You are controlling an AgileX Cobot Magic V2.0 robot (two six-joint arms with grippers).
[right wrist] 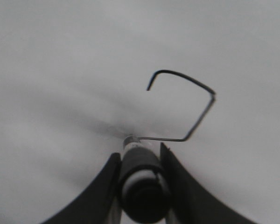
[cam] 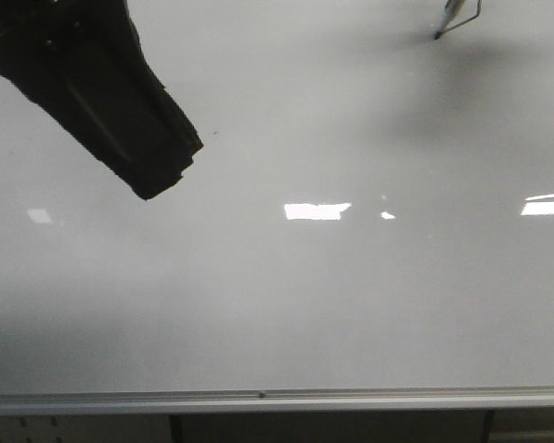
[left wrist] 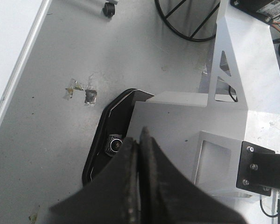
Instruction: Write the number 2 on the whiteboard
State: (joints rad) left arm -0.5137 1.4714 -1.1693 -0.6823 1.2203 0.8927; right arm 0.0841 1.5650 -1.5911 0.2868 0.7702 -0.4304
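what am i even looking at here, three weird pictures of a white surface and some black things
It is a two-armed robot writing on a whiteboard. The front view looks forward over the board; the black shape at upper left is the left arm's pincer. The other two pictures come from cameras on each wrist. The left pincer is shut and holds nothing, off the board, over the floor. The right pincer grips a marker, its tip at the board, at the end of a dark line: the number 2, which still lacks its bottom stroke.
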